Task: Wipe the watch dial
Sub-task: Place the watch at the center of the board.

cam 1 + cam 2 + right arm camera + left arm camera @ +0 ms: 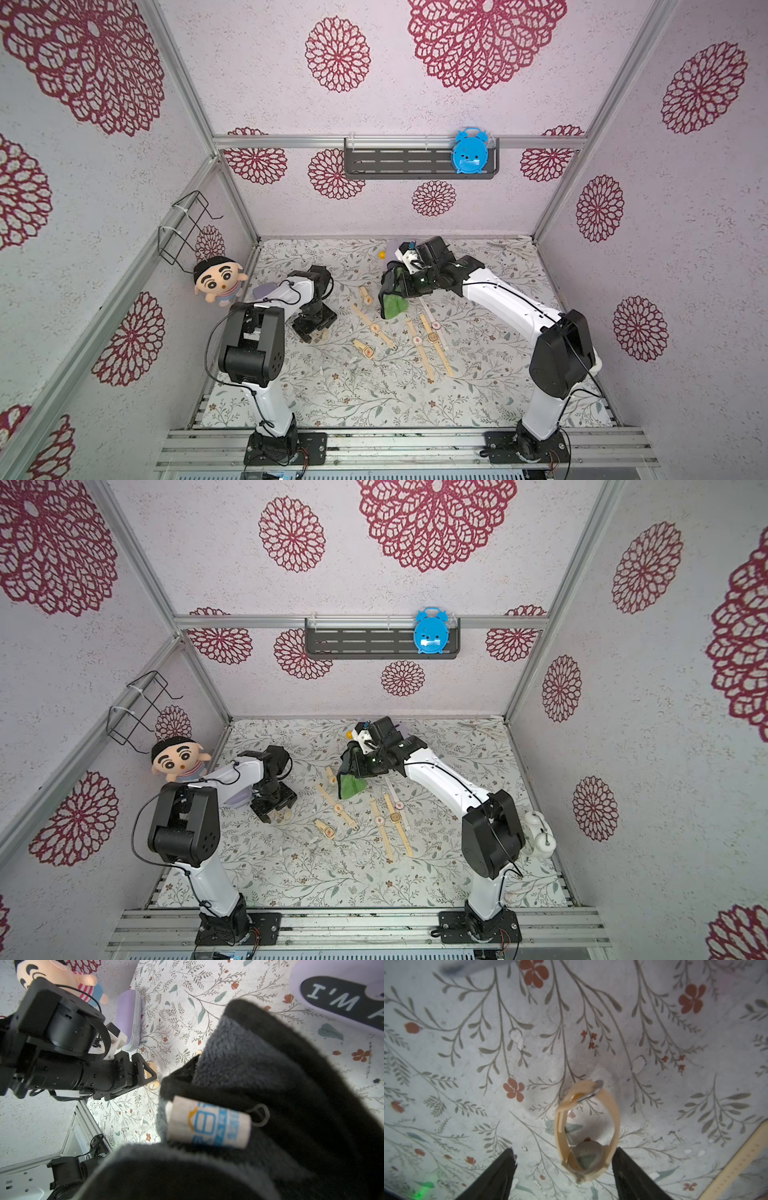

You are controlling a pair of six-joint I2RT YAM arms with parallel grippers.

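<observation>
Floral-papered surface [467, 1053] carried 1 buckled watch [586, 1158], which stood on edge between the wide-open, empty left fingers [631, 1174]. Right fingers (buried in its folds) were clamped on the dark cloth [270, 1076]. The watch looked light, with a springy strap and a scratch-prone dial, so the case sides seemed the best hold.

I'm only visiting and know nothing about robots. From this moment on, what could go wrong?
1. The left gripper stands open on either side of the buckled watch, which seems to be perched on its edge. It may tip or roll, turning the dial away.
2. The cloth hanging from the right gripper dangles close to the loose watches and might drag them along.
</observation>
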